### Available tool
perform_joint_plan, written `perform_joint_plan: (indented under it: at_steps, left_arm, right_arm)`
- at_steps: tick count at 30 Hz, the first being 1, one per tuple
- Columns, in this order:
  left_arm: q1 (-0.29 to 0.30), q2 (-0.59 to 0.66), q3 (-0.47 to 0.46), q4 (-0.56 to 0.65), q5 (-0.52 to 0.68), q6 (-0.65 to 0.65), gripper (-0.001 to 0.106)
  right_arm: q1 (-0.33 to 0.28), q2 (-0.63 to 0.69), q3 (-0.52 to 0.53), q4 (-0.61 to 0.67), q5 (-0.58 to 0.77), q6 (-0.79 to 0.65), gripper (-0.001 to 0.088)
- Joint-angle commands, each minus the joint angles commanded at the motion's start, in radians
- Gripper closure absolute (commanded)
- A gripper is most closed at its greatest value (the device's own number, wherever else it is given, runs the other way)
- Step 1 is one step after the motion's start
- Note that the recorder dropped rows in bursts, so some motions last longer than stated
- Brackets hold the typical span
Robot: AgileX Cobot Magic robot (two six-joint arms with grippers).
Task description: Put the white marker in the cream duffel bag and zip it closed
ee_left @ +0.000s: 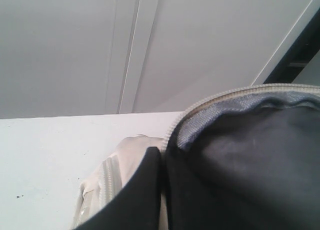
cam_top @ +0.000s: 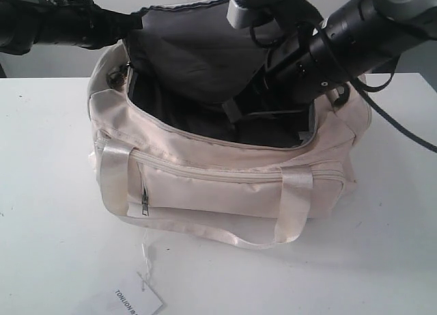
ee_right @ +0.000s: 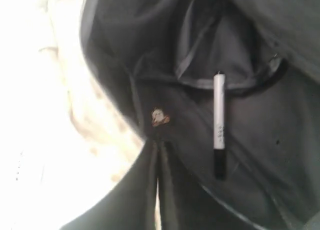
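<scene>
The cream duffel bag [cam_top: 225, 185] stands open on the white table, its top flap [cam_top: 191, 55] lifted so the dark grey lining shows. My left gripper [ee_left: 162, 160] is shut on the flap's zipper edge [ee_left: 210, 98] and holds it up at the bag's back left. The right arm [cam_top: 355, 35] reaches down into the opening. Inside, the white marker [ee_right: 219, 115] with its black cap lies loose on the lining [ee_right: 260, 140]. My right gripper [ee_right: 158, 152] is shut beside it, holding nothing and clear of the marker.
A white paper tag [cam_top: 136, 301] lies on the table [cam_top: 48, 192] in front of the bag. Shiny strap handles [cam_top: 293, 206] hang over the bag's front, by the front pocket zip pull [cam_top: 145, 204]. A black cable [cam_top: 403, 130] trails from the right arm.
</scene>
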Motion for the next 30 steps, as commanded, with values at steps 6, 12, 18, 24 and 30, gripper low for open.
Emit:
perform_joint_plan:
  at_steps: [6,12,18,24,30]
  left_arm:
    - [0.0,0.0,0.0,0.0,0.0,0.0,0.105]
    - [0.0,0.0,0.0,0.0,0.0,0.0,0.105]
    - [0.0,0.0,0.0,0.0,0.0,0.0,0.105]
    - [0.0,-0.004,0.0,0.0,0.124,0.0,0.105]
    - [0.0,-0.053,0.0,-0.002,0.372,0.0,0.105]
  right_arm:
    - [0.0,-0.012,0.0,0.0,0.09,0.0,0.0868]
    - [0.0,-0.021,0.0,0.0,0.094,0.0,0.0868]
    - [0.0,-0.019,0.0,0.0,0.094,0.0,0.0868]
    - [0.0,-0.019,0.0,0.0,0.088,0.0,0.0868]
    - [0.0,-0.019,0.0,0.0,0.084,-0.004,0.0868]
